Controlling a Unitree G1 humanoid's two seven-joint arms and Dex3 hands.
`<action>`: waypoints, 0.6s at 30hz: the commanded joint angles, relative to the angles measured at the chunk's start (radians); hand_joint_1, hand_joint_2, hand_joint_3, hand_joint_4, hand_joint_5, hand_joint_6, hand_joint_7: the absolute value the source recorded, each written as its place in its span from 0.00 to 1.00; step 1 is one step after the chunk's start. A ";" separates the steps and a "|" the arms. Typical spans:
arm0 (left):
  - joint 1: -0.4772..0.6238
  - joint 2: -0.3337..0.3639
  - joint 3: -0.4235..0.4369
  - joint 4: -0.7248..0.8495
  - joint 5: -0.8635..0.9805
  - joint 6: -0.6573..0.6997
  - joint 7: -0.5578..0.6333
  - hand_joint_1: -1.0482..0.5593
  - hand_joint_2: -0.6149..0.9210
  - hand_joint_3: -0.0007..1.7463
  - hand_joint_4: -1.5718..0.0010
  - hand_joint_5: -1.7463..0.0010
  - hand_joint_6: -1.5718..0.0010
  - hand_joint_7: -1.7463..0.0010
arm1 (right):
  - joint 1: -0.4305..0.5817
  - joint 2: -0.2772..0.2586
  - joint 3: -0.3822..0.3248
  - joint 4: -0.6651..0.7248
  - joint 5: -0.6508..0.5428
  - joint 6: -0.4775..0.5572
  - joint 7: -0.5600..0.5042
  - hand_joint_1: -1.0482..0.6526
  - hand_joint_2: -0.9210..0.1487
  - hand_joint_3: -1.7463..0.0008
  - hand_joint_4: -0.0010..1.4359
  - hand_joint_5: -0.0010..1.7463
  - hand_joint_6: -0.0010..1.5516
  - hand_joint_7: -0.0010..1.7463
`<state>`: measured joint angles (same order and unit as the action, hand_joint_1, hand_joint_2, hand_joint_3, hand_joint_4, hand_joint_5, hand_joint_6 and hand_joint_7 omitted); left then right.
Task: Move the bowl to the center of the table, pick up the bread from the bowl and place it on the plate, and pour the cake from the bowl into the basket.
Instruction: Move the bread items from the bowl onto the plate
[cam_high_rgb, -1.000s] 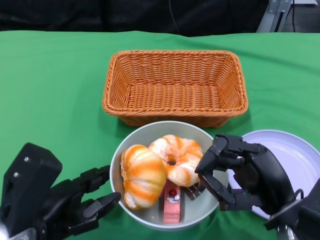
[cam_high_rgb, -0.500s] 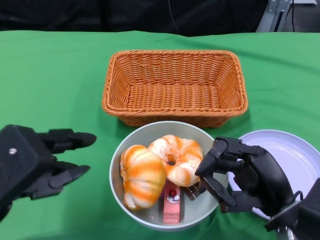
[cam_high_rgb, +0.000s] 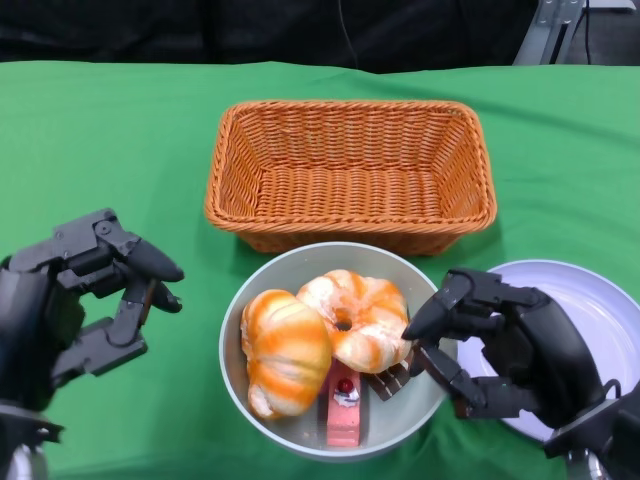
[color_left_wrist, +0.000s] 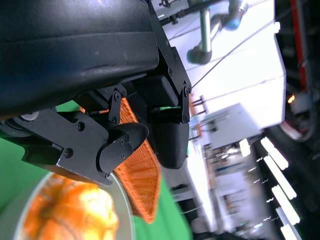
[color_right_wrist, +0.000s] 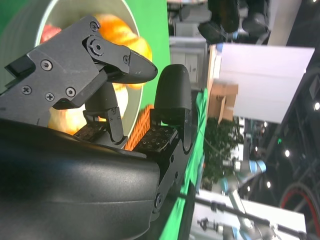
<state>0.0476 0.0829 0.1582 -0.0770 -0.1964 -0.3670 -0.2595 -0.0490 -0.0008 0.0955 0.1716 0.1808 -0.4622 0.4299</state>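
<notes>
Bowl (cam_high_rgb: 412, 420) near front edge of green counter (cam_high_rgb: 110, 150), holding two bread pieces (cam_high_rgb: 320, 335) and cake (cam_high_rgb: 345, 405). Right hand (cam_high_rgb: 500, 345) at bowl's right rim, fingers (cam_high_rgb: 440, 310) nearly closed, grasping nothing, tips beside bread. Left hand (cam_high_rgb: 85, 290) left of bowl, apart, fingers nearly closed, holding nothing. Basket (cam_high_rgb: 350, 172) behind bowl; plate (cam_high_rgb: 590, 310) right.

You can't see the plate's (cam_high_rgb: 590, 310) near left part: the right hand (cam_high_rgb: 500, 345) covers it, and the picture's right edge cuts it. The breads (cam_high_rgb: 320, 335) hide part of the cake (cam_high_rgb: 343, 405).
</notes>
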 joint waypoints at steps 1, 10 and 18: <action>-0.008 -0.025 -0.010 0.134 0.011 -0.100 -0.004 0.63 0.73 0.70 0.50 0.06 0.50 0.16 | 0.002 -0.028 -0.013 -0.026 0.005 -0.046 0.017 0.47 0.22 0.68 0.46 0.65 0.49 0.40; -0.035 -0.074 0.001 0.291 -0.028 -0.168 0.018 0.62 0.77 0.64 0.53 0.07 0.53 0.19 | -0.009 -0.116 -0.021 -0.049 -0.110 -0.170 0.009 0.39 0.00 0.99 0.43 0.44 0.44 0.19; -0.053 -0.091 0.018 0.289 -0.038 -0.153 0.040 0.62 0.80 0.61 0.53 0.08 0.51 0.22 | -0.058 -0.194 -0.039 -0.103 -0.424 -0.393 -0.132 0.27 0.02 1.00 0.37 0.29 0.43 0.04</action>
<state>0.0061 -0.0128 0.1644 0.2217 -0.2214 -0.5187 -0.2344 -0.0873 -0.1690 0.0655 0.0865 -0.2099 -0.8272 0.3170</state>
